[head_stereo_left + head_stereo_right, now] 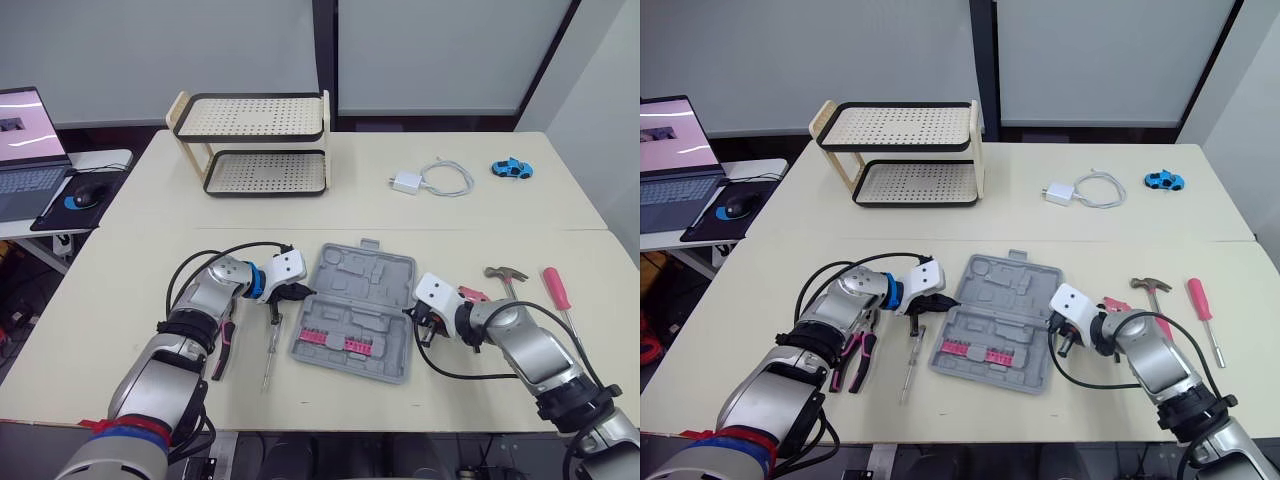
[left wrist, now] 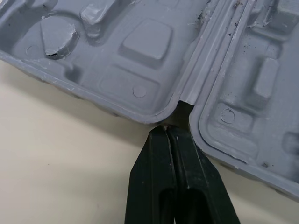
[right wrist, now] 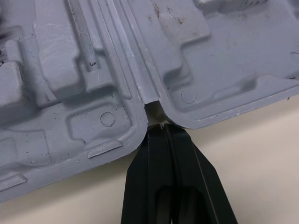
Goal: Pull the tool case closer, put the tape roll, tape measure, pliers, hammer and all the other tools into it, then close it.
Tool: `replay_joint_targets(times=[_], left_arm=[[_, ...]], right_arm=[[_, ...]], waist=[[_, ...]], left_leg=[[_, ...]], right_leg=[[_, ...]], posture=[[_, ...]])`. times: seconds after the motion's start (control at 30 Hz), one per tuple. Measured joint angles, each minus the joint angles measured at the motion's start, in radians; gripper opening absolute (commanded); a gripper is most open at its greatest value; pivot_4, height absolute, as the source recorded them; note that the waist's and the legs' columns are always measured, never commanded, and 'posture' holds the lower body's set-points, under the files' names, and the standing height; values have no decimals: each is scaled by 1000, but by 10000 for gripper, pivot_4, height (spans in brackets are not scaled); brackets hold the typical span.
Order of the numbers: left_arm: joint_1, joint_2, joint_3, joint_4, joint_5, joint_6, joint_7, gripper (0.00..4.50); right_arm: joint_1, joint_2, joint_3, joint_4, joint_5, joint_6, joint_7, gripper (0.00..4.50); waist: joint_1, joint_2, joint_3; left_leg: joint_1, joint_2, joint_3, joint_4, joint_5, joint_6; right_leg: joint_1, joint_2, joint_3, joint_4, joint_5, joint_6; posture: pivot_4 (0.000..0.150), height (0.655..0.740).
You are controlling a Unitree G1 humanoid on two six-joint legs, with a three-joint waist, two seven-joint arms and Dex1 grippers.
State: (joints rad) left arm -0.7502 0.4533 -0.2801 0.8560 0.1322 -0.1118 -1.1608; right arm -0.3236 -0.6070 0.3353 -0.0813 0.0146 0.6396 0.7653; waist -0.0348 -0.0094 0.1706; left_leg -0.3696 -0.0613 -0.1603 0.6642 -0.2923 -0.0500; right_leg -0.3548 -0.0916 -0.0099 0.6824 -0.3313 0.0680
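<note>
Case pull: both arms parked at the hinge notches

Step in hand looks like the first one, dragging the tool case [image 1: 365, 275] closer. It lies open and flat mid-surface, lid half toward 12 o'clock, base half toward 6. No loose tools are loaded yet; the base holds a pink bit strip [image 1: 335, 340].

Left gripper [image 2: 166, 129] is at the case's 9 o'clock with its jaws pressed together and tips right at the hinge gap. Right gripper [image 3: 161, 127] mirrors it at 3 o'clock, jaws together too, tips at the opposite notch. Neither looks clamped on anything; it reads as tip contact only.

Next move, my read: closed tips at the edge give little pull. Either hook the notches or open and pinch the rim, then draw both arms evenly toward 6 o'clock so the case doesn't yaw.

Materials:
- Case: grey moulded plastic, matte, scuffed and dusty, with shaped recesses, rounded corners and a thin living hinge. Probably light, so it should slide easily on the smooth cream surface [image 1: 130, 300].
- Pliers [image 1: 225, 345]: at the case's 8 o'clock beside the left arm, red and black grips.
- Slim screwdriver [image 1: 268, 355]: between the pliers and the case.
- Hammer [image 1: 505, 274]: steel claw head, at 3 o'clock beyond the right arm.
- Red-handled screwdriver [image 1: 557, 290]: farther out the same way.
</note>
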Motion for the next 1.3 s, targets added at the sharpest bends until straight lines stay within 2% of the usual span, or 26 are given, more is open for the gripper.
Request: replay_joint_targets(times=[0.3,0.93,1.3], left_arm=[[52,6,0,-97,0,48,-8,301],[348,63,0,-687,-17,461,-29,301],[457,107,-21,-893,-52,616,-24,301]], right_arm=[[0,-7,0,-12,0,19,12,0],[104,-94,-22,-224,16,143,63,0],[180,-134,-35,-324,37,182,66,0]], waist=[[0,0,0],[3,0,0],[4,0,0]], left_leg=[[0,0,0,0,0,0],[0,1,-1,-1,0,0],[0,1,-1,-1,0,0]], right_leg=[[0,0,0,0,0,0],[0,0,1,-1,0,0],[1,0,1,-1,0,0]], posture=[[1500,7318],[1500,7318],[1500,7318]])
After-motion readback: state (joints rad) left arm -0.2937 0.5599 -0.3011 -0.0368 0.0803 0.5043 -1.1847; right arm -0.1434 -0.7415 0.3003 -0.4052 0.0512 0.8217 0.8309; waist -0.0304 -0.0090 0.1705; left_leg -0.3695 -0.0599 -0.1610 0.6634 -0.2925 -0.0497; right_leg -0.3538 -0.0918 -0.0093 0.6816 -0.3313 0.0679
